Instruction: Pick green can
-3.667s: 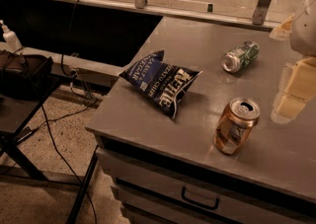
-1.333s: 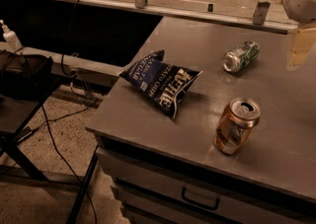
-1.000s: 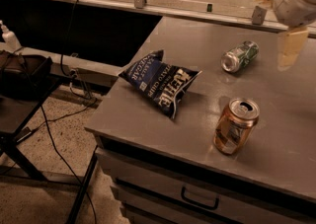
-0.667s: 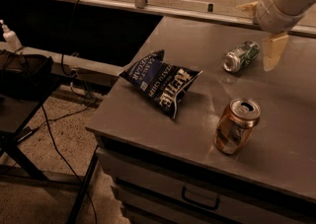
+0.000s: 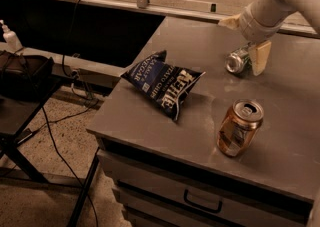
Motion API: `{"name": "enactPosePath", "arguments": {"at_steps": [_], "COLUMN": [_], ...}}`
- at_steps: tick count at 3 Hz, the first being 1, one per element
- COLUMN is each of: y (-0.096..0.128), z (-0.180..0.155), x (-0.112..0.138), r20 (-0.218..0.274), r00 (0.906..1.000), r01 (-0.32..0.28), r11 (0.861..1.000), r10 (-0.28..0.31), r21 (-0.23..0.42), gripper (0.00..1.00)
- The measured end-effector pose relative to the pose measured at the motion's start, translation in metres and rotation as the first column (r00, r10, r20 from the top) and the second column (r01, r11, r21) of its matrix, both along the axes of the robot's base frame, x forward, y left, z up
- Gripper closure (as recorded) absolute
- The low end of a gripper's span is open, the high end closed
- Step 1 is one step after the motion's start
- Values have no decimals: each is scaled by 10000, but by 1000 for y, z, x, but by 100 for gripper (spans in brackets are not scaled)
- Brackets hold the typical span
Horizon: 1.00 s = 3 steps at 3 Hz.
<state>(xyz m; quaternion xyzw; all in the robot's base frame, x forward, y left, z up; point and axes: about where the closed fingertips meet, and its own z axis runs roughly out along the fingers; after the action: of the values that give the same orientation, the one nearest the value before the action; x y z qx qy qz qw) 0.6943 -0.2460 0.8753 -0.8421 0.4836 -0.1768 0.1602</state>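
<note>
High downward view, claw point(image 5: 243, 45) upper right

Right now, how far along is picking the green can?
Approach looks done: the gripper hangs over the green can, open. In hand: lining up the grasp. Left: closing and lifting; the can lies on its side on the table, not gripped.

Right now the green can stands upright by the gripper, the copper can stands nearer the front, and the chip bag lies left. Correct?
No. The camera view shows the green can lying on its side by the gripper, not upright. The copper can does stand nearer the front, and the chip bag lies left.
</note>
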Motion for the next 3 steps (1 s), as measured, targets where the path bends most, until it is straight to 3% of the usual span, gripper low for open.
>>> {"name": "enactPosePath", "arguments": {"at_steps": [2, 3], "y": [-6, -8], "z": [-24, -22], "x": [4, 0], "r20": [-330, -339], "r00": [9993, 9990], "r01": [-180, -287], "r11": [9984, 9989], "r10": [162, 275], "r21": [-542, -365], "gripper": [47, 70]}}
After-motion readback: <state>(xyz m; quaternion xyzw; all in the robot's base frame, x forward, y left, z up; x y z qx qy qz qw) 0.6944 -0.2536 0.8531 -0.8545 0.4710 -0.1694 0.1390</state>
